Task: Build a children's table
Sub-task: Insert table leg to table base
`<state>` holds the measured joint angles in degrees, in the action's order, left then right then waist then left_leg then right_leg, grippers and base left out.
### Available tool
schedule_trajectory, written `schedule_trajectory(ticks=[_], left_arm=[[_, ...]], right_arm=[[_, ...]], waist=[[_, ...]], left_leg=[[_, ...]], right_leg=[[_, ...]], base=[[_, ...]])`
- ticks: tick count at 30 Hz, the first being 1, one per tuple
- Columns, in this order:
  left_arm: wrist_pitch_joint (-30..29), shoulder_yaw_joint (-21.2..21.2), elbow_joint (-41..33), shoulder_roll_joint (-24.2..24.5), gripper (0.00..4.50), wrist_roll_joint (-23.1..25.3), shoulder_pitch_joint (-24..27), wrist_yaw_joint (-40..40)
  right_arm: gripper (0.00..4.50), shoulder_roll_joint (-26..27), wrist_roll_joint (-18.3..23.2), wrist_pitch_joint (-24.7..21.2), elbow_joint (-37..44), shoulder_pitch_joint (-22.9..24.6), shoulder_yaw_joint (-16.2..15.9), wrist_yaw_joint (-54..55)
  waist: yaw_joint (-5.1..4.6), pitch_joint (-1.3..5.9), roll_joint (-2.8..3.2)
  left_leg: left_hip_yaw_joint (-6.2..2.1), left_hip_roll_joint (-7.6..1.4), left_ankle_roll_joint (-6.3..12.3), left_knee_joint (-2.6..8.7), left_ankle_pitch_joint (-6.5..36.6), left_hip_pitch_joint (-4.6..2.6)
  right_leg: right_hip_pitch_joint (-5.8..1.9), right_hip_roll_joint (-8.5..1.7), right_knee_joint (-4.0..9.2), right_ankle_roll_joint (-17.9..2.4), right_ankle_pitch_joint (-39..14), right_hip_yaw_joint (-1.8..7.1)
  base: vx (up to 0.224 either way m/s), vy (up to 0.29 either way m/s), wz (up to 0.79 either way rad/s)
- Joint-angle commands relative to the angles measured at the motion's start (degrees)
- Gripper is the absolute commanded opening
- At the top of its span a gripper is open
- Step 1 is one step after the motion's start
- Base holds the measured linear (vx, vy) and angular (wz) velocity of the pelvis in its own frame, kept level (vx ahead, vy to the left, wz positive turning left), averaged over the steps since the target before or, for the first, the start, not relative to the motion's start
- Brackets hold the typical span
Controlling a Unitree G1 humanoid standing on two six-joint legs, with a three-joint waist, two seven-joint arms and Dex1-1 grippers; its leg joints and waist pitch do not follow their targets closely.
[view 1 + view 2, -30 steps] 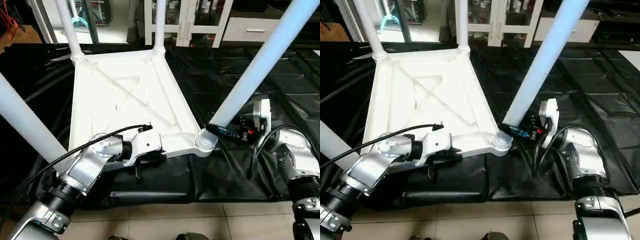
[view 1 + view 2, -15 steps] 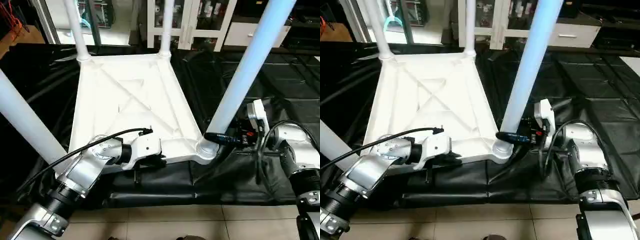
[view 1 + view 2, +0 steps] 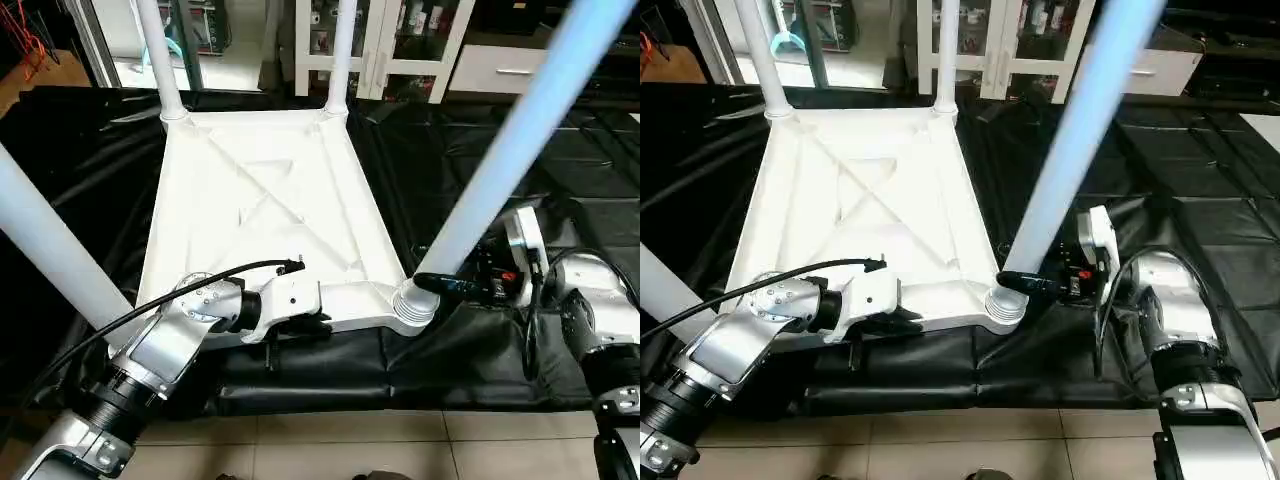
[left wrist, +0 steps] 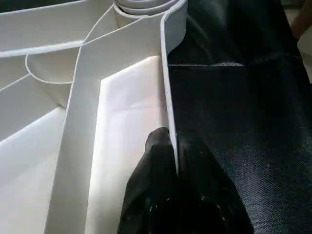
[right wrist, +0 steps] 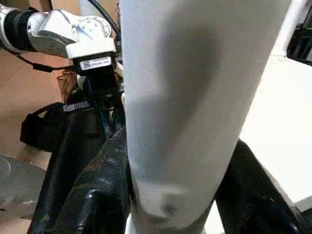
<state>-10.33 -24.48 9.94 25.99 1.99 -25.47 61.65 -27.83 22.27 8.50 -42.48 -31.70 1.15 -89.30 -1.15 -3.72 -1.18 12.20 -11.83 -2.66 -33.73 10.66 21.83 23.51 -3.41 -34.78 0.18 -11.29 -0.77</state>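
Note:
The children's table top [image 3: 260, 200] lies upside down on a black sheet, ribbed underside up. Two white legs [image 3: 160, 60] [image 3: 342, 50] stand in its far corner sockets, and a third leg [image 3: 50, 250] rises at the near left. My left gripper [image 3: 300, 325] is shut on the top's near rim; the left wrist view has its black fingers [image 4: 151, 185] pinching that thin wall [image 4: 168, 97]. My right gripper [image 3: 440, 285] is shut on the fourth leg [image 3: 500, 160] just above the near right socket [image 3: 412, 305]. That leg leans up to the right, and its fingers [image 5: 97, 195] wrap the tube [image 5: 195, 97].
The black sheet [image 3: 560, 140] covers the work table around the top. A white glass-door cabinet [image 3: 400, 40] stands behind it. Bare floor tiles [image 3: 350, 440] run along the near edge. The leaning leg crosses the space above my right arm [image 3: 600, 310].
The held leg swung more upright, then leaned back to the right, its foot staying at the socket. The camera has shifted a little. My left gripper keeps its hold on the rim.

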Motion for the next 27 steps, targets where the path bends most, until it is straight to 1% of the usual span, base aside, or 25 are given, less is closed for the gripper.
schedule_trajectory(ticks=[1,2,4,6,7,8,9,10,11,14,15,17,19,20,21,25,27], left_arm=[[0.55,-0.90,0.65,-0.61,0.00,-1.24,1.32,1.68],[0.59,-0.90,0.76,-0.64,0.00,-1.16,1.22,1.65],[0.75,-0.88,1.06,-0.76,0.00,-0.85,0.96,1.28],[0.79,-0.87,1.22,-0.85,0.00,-0.65,0.83,1.01],[0.71,-0.86,1.38,-0.91,0.00,-0.38,0.73,0.67],[0.66,-0.88,1.41,-0.93,0.00,-0.26,0.73,0.54],[0.63,-0.88,1.48,-0.93,0.00,-0.08,0.72,0.34],[0.55,-0.85,1.50,-0.95,0.00,0.00,0.74,0.18],[0.43,-0.82,1.43,-0.98,0.00,0.02,0.79,0.08],[0.14,-0.73,1.20,-1.11,0.00,-0.10,1.00,0.06],[0.13,-0.72,1.19,-1.12,0.00,-0.10,1.03,0.07],[-0.03,-0.71,1.16,-1.21,0.00,-0.02,1.11,0.09],[-0.11,-0.68,1.11,-1.27,0.00,0.03,1.15,0.09],[-0.14,-0.67,1.08,-1.30,0.00,0.05,1.19,0.06],[-0.14,-0.67,1.07,-1.31,0.00,0.06,1.20,0.05],[-0.42,-0.71,1.05,-1.66,0.00,0.06,1.06,-0.24],[-0.98,-0.76,0.88,-2.06,0.00,0.08,0.99,-0.68]], right_arm=[[1.83,-0.71,-5.59,-0.72,-5.41,4.39,-2.61,2.49],[1.83,-0.50,-5.89,-0.28,-5.66,4.40,-2.47,3.73],[1.83,0.28,-6.13,0.78,-6.82,4.27,-1.65,7.11],[1.83,0.77,-6.15,1.35,-7.59,4.23,-1.18,9.09],[1.83,1.33,-6.40,1.46,-7.94,4.51,-0.88,11.47],[1.83,1.53,-6.51,1.37,-7.91,4.70,-0.83,12.18],[1.83,1.80,-6.68,1.27,-7.71,5.05,-0.89,12.89],[1.83,2.13,-6.89,1.03,-7.56,5.42,-0.93,13.86],[1.83,2.38,-7.01,0.76,-7.44,5.74,-0.96,14.59],[1.83,3.06,-7.09,0.48,-6.94,6.75,-1.19,15.72],[1.83,3.13,-7.09,0.49,-6.85,6.89,-1.23,15.76],[1.83,3.42,-7.34,0.74,-6.74,7.36,-1.49,16.67],[1.83,3.55,-7.35,0.59,-6.66,7.44,-1.50,17.65],[1.83,3.68,-7.55,0.25,-6.63,7.40,-1.60,18.72],[1.83,3.72,-7.63,0.13,-6.62,7.38,-1.64,19.06],[1.83,4.27,-9.10,-0.41,-7.50,6.80,-2.24,22.99],[1.83,4.79,-10.63,-0.85,-8.10,6.13,-3.03,26.10]], waist=[[-0.41,1.78,-0.10],[-0.47,1.79,-0.18],[-0.56,1.56,-0.22],[-0.82,1.18,-0.23],[-0.95,1.04,-0.33],[-1.13,0.80,-0.43],[-1.21,0.77,-0.43],[-1.45,0.79,-0.58],[-1.48,0.81,-0.48],[-2.12,0.68,-0.53],[-2.16,0.66,-0.49],[-2.44,0.69,-0.40],[-2.60,0.78,-0.37],[-2.60,0.78,-0.37],[-2.69,0.72,-0.36],[-3.13,0.62,-0.30],[-3.47,0.58,-0.27]], left_leg=[[-1.08,-2.12,2.32,4.46,18.55,-1.37],[-1.13,-2.12,2.10,4.52,18.94,-1.38],[-1.19,-2.08,1.66,4.61,20.37,-1.40],[-1.38,-1.98,0.67,4.73,23.75,-1.66],[-1.69,-1.91,-0.14,4.70,25.93,-1.88],[-1.85,-1.79,-0.59,4.72,27.65,-2.08],[-2.00,-1.78,-0.84,4.71,28.48,-2.26],[-2.21,-1.71,-0.97,4.71,28.99,-2.24],[-2.31,-1.74,-0.98,4.76,29.09,-2.29],[-2.64,-1.78,-1.10,5.02,30.43,-2.11],[-2.69,-1.80,-1.16,5.07,30.77,-2.15],[-2.87,-1.86,-1.43,5.30,31.72,-2.13],[-2.88,-1.87,-1.51,5.58,31.77,-1.97],[-2.88,-1.87,-1.51,5.58,31.77,-1.97],[-2.83,-1.87,-1.52,5.63,32.25,-2.08],[-2.90,-1.81,-1.76,5.72,33.04,-2.13],[-3.05,-1.80,-1.97,5.89,33.59,-2.06]], right_leg=[[-0.94,-3.24,5.45,-13.87,-17.61,1.79],[-0.96,-3.23,5.49,-13.67,-18.16,1.77],[-0.76,-3.29,5.73,-13.12,-20.49,1.81],[-0.33,-3.35,6.22,-11.81,-25.79,1.76],[-0.14,-3.43,6.52,-10.62,-29.65,1.76],[0.21,-3.46,6.97,-9.28,-33.39,1.76],[0.34,-3.50,7.13,-8.61,-35.15,1.72],[0.42,-3.51,7.30,-7.49,-37.13,1.68],[0.47,-3.56,7.37,-7.22,-37.60,1.70],[0.69,-3.47,7.49,-6.74,-38.07,1.59],[0.75,-3.45,7.52,-6.64,-38.15,1.57],[0.74,-3.45,7.51,-6.78,-37.14,1.42],[0.56,-3.41,7.48,-7.36,-35.00,1.39],[0.56,-3.41,7.48,-7.36,-35.00,1.39],[0.71,-3.37,7.54,-7.66,-34.42,1.45],[0.85,-3.45,7.75,-7.36,-35.49,1.40],[0.78,-3.47,7.83,-6.99,-35.92,1.25]], base=[[0.000,0.000,0.00],[0.000,0.000,0.00],[0.000,0.000,0.00],[0.000,0.000,0.00],[0.000,0.000,0.00],[0.000,0.000,0.00],[0.000,0.000,0.00],[0.000,0.000,0.00],[0.000,0.000,0.00],[0.000,0.000,0.00],[0.000,0.000,0.00],[0.000,0.000,0.00],[0.000,0.000,0.00],[0.000,0.000,0.00],[0.000,0.000,0.00],[0.000,0.000,0.00],[0.000,0.000,0.00]])
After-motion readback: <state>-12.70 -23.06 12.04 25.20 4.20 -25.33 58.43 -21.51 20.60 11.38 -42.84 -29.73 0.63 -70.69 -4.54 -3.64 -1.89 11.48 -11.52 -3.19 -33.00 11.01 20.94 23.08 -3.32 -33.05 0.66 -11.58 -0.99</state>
